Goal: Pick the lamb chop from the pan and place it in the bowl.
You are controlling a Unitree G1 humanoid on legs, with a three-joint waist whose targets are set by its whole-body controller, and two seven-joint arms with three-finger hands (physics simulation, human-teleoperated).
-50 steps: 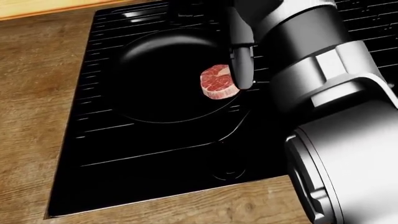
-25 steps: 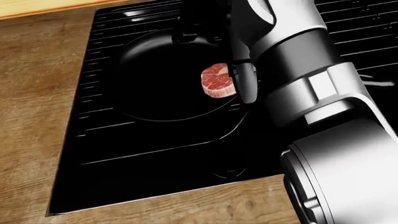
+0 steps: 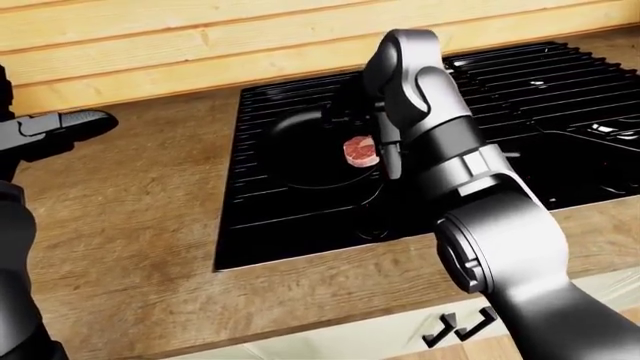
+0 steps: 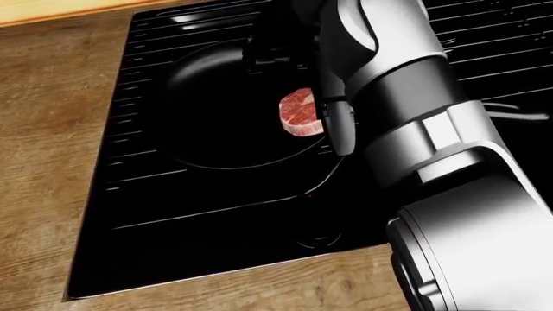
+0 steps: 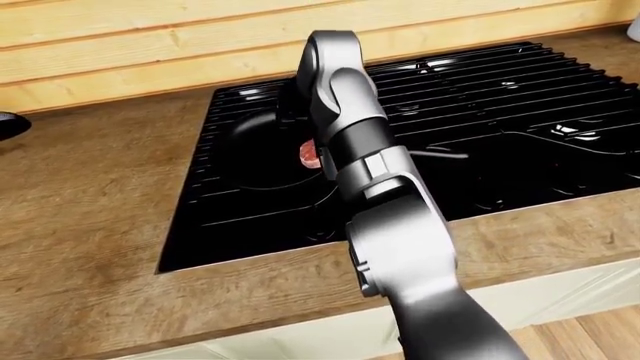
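The lamb chop, a red and white marbled piece, lies at the right side of the black pan on the black stove. My right hand hangs over the pan with its fingers spread. One dark finger stands against the chop's right side, and the others are above the pan's upper rim. My left hand is held up empty at the left edge of the left-eye view, fingers stretched out. No bowl shows in any view.
Wooden counter surrounds the stove on the left and bottom. A wood-plank wall rises behind it. The stove's grates extend to the right. Cabinet handles show below the counter edge. My right forearm hides the stove's right part in the head view.
My right arm has swung left over the pan, and the dark finger has dropped lower alongside the chop's right side. The chop has not moved.
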